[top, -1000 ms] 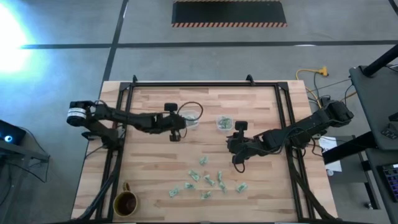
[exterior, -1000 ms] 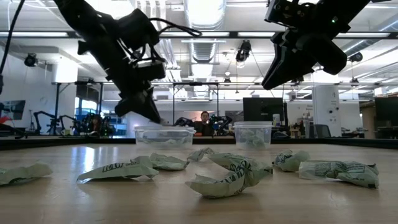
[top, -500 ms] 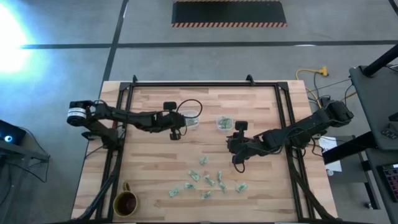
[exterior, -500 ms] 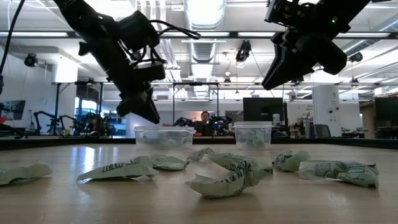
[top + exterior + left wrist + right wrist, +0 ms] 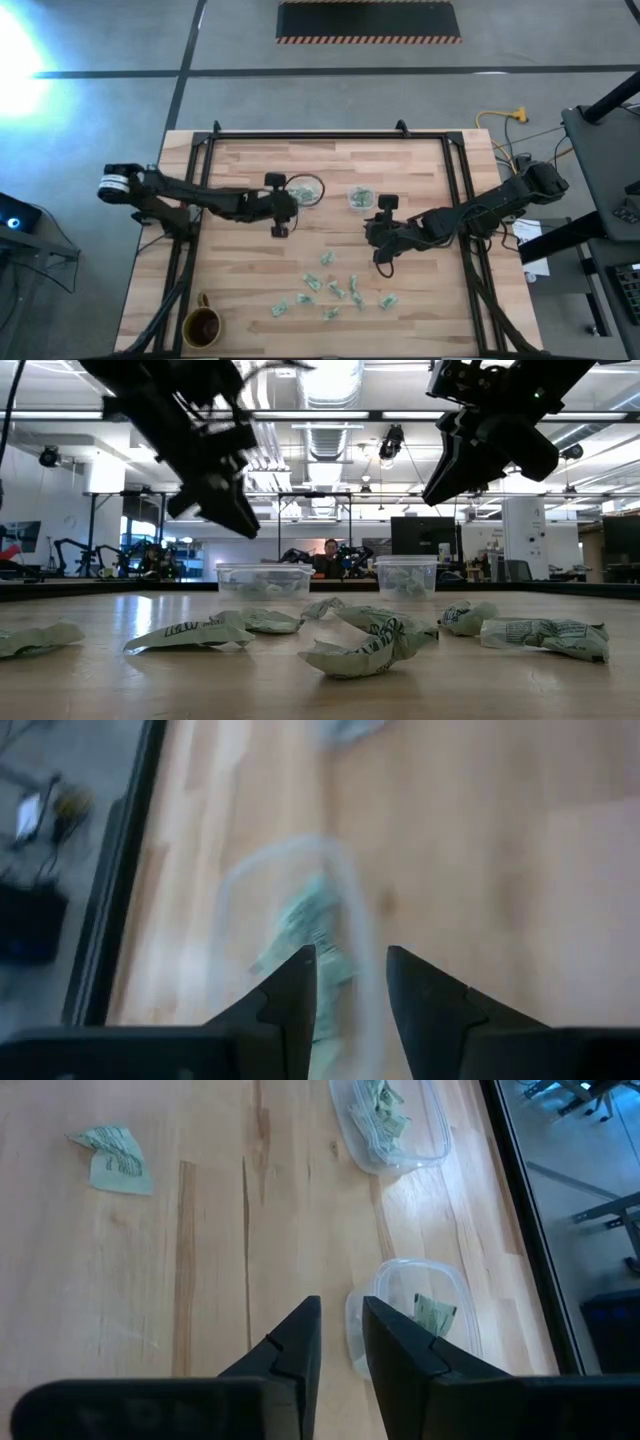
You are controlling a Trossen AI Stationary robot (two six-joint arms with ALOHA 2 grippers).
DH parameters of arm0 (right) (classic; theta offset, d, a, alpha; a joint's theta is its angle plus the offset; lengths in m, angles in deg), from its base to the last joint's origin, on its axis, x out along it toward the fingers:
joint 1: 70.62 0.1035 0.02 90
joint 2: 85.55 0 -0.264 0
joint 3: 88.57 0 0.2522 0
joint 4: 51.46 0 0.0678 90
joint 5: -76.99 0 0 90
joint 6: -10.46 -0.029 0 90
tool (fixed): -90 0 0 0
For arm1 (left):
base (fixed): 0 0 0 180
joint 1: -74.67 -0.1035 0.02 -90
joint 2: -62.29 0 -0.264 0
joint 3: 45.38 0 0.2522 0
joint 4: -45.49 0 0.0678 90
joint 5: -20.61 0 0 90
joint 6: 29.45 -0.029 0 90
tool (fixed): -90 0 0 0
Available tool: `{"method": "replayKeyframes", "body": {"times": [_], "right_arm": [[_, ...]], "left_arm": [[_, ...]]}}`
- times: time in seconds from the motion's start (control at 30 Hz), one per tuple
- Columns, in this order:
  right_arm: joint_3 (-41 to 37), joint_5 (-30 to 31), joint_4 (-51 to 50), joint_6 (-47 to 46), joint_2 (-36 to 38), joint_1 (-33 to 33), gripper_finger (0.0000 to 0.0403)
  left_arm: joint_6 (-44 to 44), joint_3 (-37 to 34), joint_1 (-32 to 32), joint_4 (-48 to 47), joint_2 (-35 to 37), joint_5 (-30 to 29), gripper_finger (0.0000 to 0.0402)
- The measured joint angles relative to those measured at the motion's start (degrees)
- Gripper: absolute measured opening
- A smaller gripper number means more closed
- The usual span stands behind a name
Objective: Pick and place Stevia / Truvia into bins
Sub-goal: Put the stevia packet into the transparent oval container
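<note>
Crumpled pale green and white Stevia packets point(image 5: 335, 288) are lying scattered on the desk's near half. Farther back, the wider clear bin point(image 5: 305, 191) and the smaller square bin point(image 5: 360, 198) are each holding packets.

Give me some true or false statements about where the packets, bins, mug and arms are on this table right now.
1. The wider bin holds green packets. True.
2. The brown mug stands between the two bins. False: it stands at a table corner, far from both.
3. Loose packets lie on the table. True.
4. The right gripper holds a packet. False: nothing is between its fingers.
5. The smaller bin is empty. False: it holds packets.
</note>
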Motion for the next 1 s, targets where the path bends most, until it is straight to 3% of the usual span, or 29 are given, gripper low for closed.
{"method": "replayKeyframes", "body": {"times": [0.2,0.4,0.7,1.0], "right_arm": [[-0.2,0.0,0.0,0.0,0.0,0.0,0.0063],[-0.3,0.0,0.0,0.0,0.0,0.0,0.0066],[-0.4,0.0,0.0,0.0,0.0,0.0,0.0059],[-0.4,0.0,0.1,-0.2,0.0,0.0,0.006]], "left_arm": [[0.1,-0.2,7.9,0.9,3.3,9.1,0.0107],[0.1,-1.2,13.9,6.0,1.7,18.5,0.0107],[7.0,-1.4,20.6,6.1,-0.5,23.7,0.0107],[12.5,-1.4,30.3,7.0,-1.8,24.1,0.0107]]}}
